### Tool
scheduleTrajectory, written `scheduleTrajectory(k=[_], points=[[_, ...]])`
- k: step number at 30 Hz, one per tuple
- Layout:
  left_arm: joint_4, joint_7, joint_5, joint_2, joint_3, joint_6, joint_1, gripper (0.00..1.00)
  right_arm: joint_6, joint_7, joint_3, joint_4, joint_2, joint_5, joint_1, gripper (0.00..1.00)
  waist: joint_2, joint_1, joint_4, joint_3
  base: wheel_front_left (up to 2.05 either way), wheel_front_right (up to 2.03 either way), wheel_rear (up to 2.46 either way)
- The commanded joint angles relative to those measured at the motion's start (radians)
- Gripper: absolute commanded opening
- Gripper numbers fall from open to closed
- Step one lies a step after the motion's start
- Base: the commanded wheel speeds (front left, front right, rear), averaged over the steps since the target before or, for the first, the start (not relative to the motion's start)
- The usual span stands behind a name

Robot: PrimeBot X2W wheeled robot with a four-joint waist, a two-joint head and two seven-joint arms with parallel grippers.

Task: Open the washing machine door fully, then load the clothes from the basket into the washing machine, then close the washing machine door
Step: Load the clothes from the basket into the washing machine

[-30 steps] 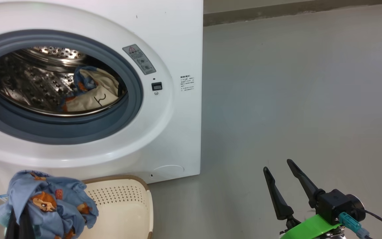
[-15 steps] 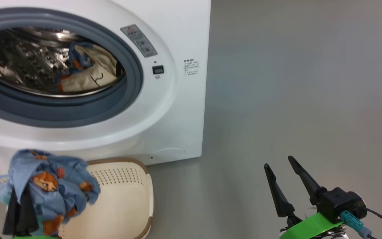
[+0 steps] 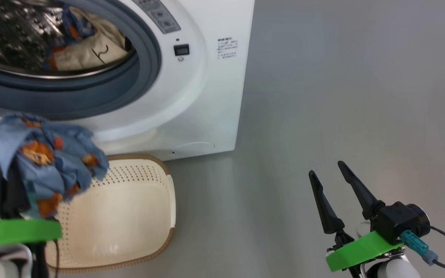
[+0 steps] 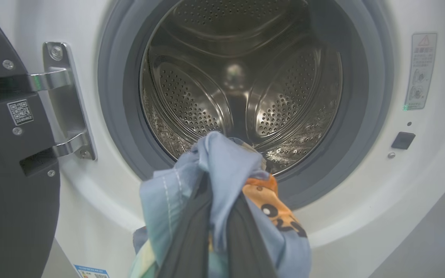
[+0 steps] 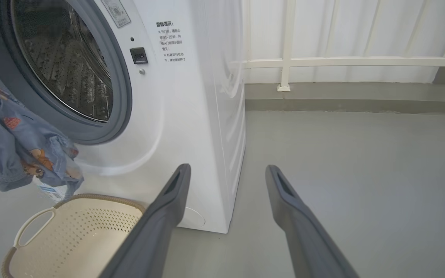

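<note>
The white washing machine (image 3: 207, 96) stands with its drum (image 4: 242, 85) open. Its black door (image 4: 6, 200) is swung out to the left on its hinges. One piece of the clothes (image 3: 87, 50) lies inside the drum. My left gripper (image 4: 218, 216) is shut on a light-blue bundle of clothes (image 3: 45, 158), which hangs in front of the lower gasket, above the left of the basket (image 3: 137, 208). The basket's cream inside shows bare. My right gripper (image 3: 325, 168) is open and holds nothing, out over the floor to the right of the machine.
Grey floor (image 3: 342, 96) spreads to the right of the machine. A white railing (image 5: 323, 61) and a low kerb run along the back. The basket (image 5: 75, 235) sits right against the machine's front.
The head camera has tilted down, shifting the whole picture. My left gripper has carried the blue bundle across towards the drum's lower rim. The right gripper has moved down a little.
</note>
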Motion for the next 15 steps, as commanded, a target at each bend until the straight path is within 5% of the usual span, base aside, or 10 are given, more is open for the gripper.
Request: scheduleTrajectory(k=[1,15], points=[[-0.006,-0.006,-0.005,0.048,0.033,-0.004,-0.054,0.00,0.001,-0.005,0.016,-0.028,0.003,-0.010,-0.019,1.00,0.0000,0.0000,-0.006,0.038,0.00,0.00,0.00],[0.145,-0.006,-0.001,0.149,0.029,-0.011,-0.318,0.00,0.001,-0.005,0.036,-0.029,0.003,0.006,-0.060,1.00,0.0000,0.0000,-0.078,0.122,0.00,0.00,0.00]])
